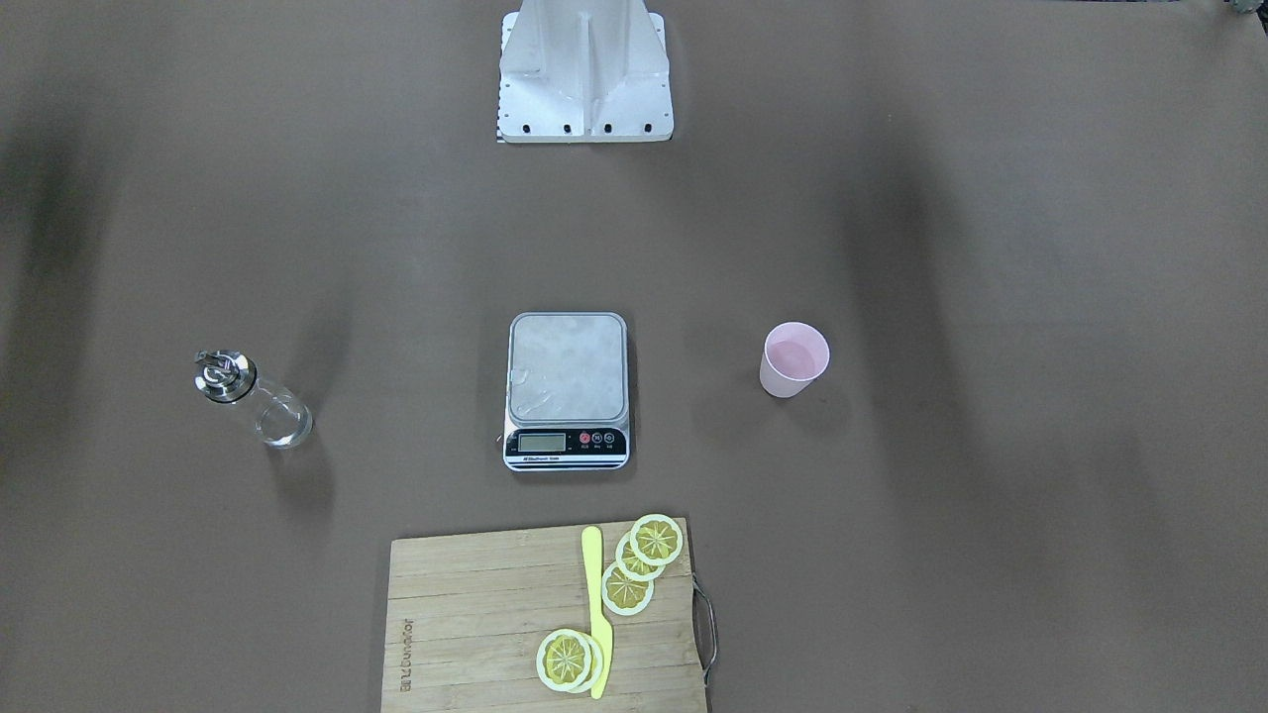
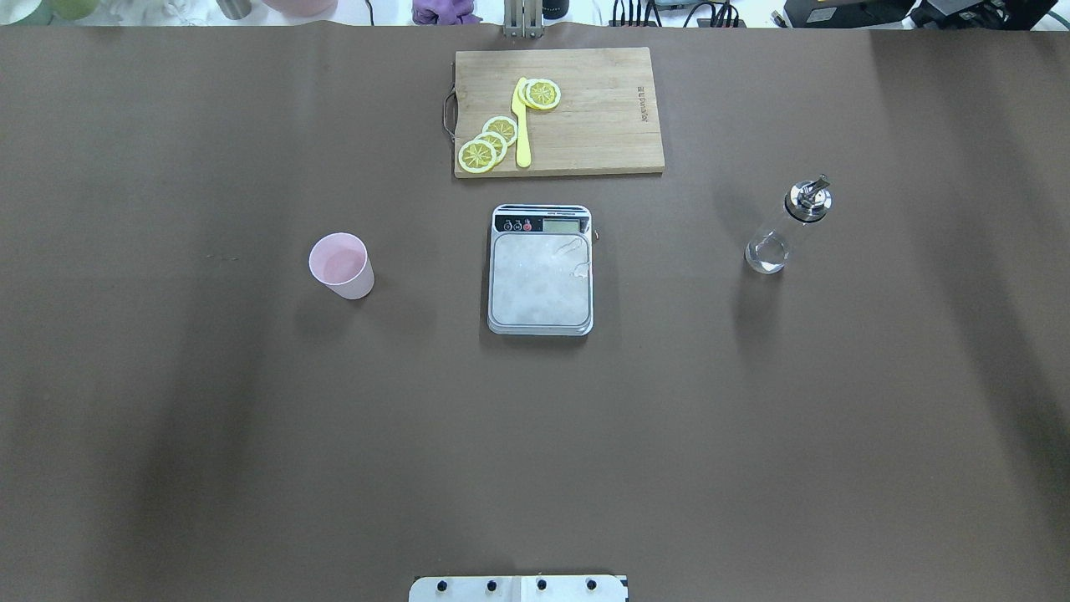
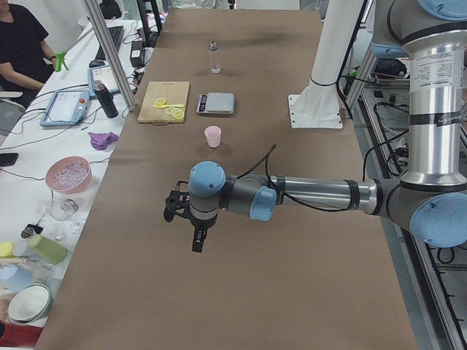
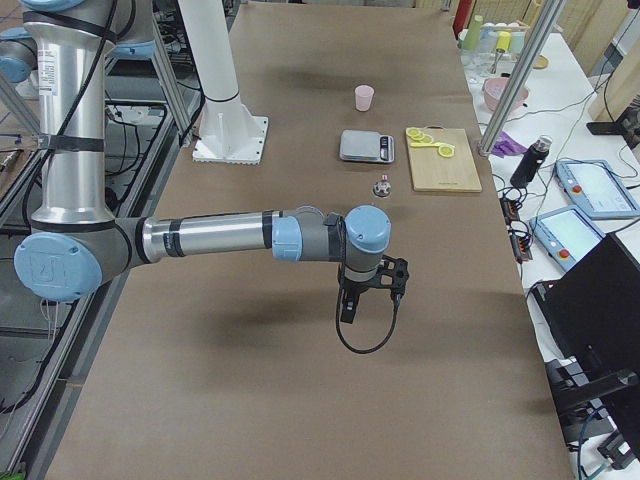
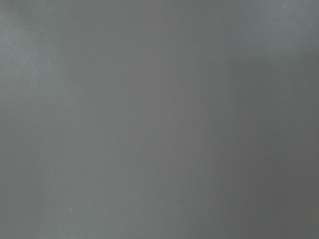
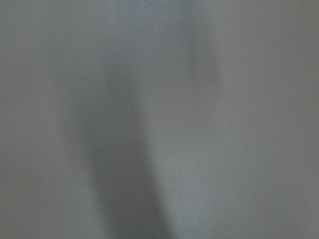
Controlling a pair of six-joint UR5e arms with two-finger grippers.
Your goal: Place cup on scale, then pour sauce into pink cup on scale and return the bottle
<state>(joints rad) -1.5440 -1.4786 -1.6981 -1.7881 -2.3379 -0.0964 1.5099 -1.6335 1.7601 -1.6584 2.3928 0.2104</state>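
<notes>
Cup (image 2: 341, 265) upright, mid-left of overhead view, well apart from scale (image 2: 541, 280) at centre; platform bare. Bottle (image 2: 786, 230) stands mid-right. Left gripper (image 3: 195, 235) is the nearer to cup, which lies up-frame of it in left side view. Right gripper (image 4: 350, 305) hangs nr bottle side. Finger opening, both: cannot tell; nothing seen held.

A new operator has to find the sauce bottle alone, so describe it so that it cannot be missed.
Start at the silver scale in the middle of the brown table. On the robot's right of it, standing alone, is the bottle; the pink cup stands on the opposite side. It is the only clear glass thing on the table, with a shiny metal pourer cap.
</notes>
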